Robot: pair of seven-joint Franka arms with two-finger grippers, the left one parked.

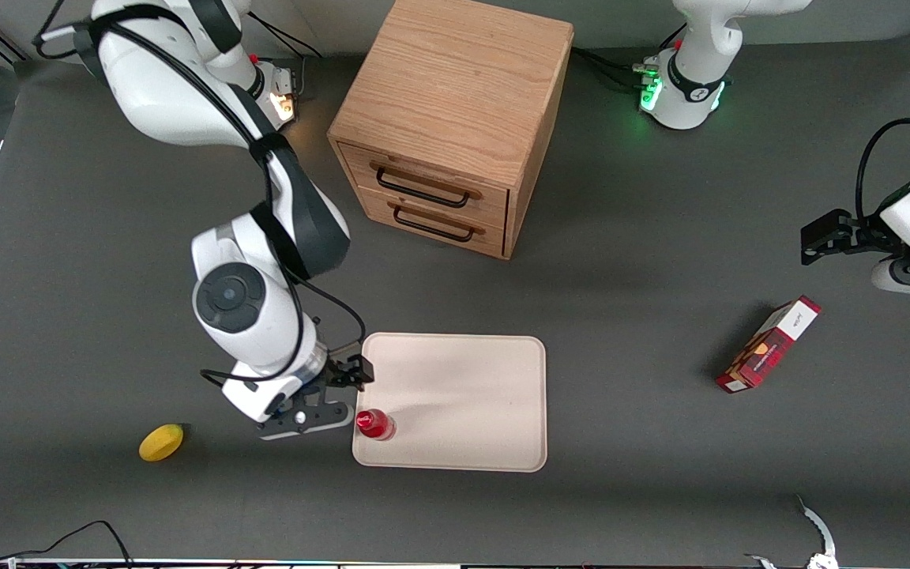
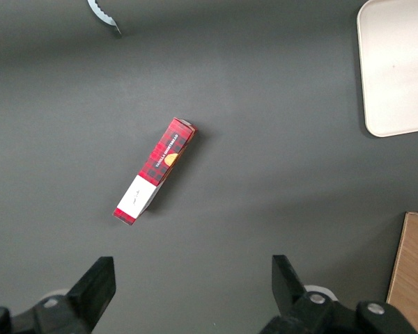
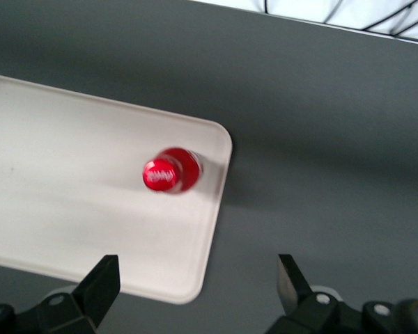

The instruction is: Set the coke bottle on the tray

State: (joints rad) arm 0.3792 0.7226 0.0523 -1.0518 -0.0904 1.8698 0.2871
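The bottle (image 1: 375, 424) stands upright on the tray (image 1: 463, 395), in the corner nearest the front camera at the working arm's end, close to the rim. From the wrist camera its red cap (image 3: 159, 175) faces straight up, and the bottle (image 3: 171, 170) sits just inside the tray's (image 3: 70, 181) rounded corner.

The gripper (image 1: 344, 391) hangs above the table at the tray's edge, at about ten o'clock from the bottle in the front view, apart from it. Its jaws are spread wide and hold nothing (both fingers (image 3: 101, 285) show in the wrist view with bare table and tray between them).

A lemon (image 1: 161, 442) lies on the table toward the working arm's end, at about nine o'clock from the bottle and well apart. A wooden cabinet (image 1: 455, 118) with two drawers stands at roughly twelve o'clock from the tray, farther from the front camera. A red-and-white carton (image 1: 768, 344) lies on its side toward the parked arm's end, at about three o'clock from the tray; the left wrist view shows the carton (image 2: 155, 171) lying aslant on the dark table.
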